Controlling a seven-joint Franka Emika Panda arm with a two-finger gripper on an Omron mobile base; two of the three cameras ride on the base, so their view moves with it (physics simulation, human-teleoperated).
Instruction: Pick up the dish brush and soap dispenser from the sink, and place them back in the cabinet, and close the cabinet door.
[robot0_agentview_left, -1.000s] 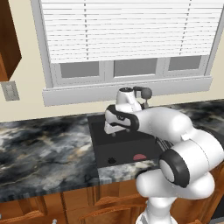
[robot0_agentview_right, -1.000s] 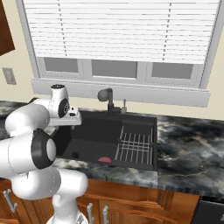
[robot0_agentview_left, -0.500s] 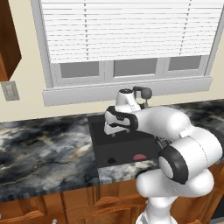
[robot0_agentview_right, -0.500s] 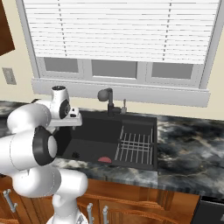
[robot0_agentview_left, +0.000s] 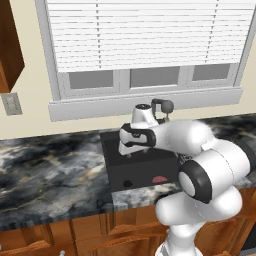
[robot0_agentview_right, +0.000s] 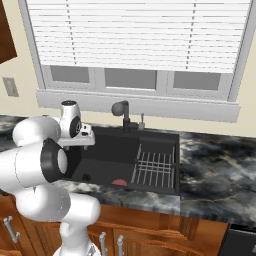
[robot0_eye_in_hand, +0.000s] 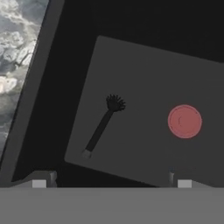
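the gripper (robot0_eye_in_hand: 111, 183) hangs above the sink (robot0_eye_in_hand: 70, 65) with its jaws spread wide and nothing between them; the two dark fingertips (robot0_eye_in_hand: 40, 180) stand far apart at the bottom of the hand view. below it, on the flat dark grey floor of the basin, lies the dish brush (robot0_eye_in_hand: 103, 124): a thin straight dark handle with a pale stub at one end and a small tuft of black bristles at the other, lying free and touching nothing else. near it on the same floor sits a round, flat reddish-pink disc (robot0_eye_in_hand: 184, 121) with a faint ring on its face, well apart from the brush. in the right base view this disc (robot0_agentview_right: 119, 182) shows at the near edge of the basin, with the black bristle head of the brush to its left and a wire rack (robot0_agentview_right: 155, 168) of thin pale bars in the right part of the sink (robot0_agentview_right: 150, 140). a dark curved faucet (robot0_agentview_right: 122, 114) rises at the far rim. the counter (robot0_agentview_right: 215, 170) around the basin is glossy marbled stone in grey, black and white. behind it a grey-framed window (robot0_agentview_right: 140, 45) carries white slatted blinds. a corner of reddish-brown wooden cabinet (robot0_agentview_left: 9, 45) shows at the upper left, a wall switch plate (robot0_agentview_left: 10, 104) under it. wooden base drawers (robot0_agentview_right: 150, 235) with silver pulls run below the counter
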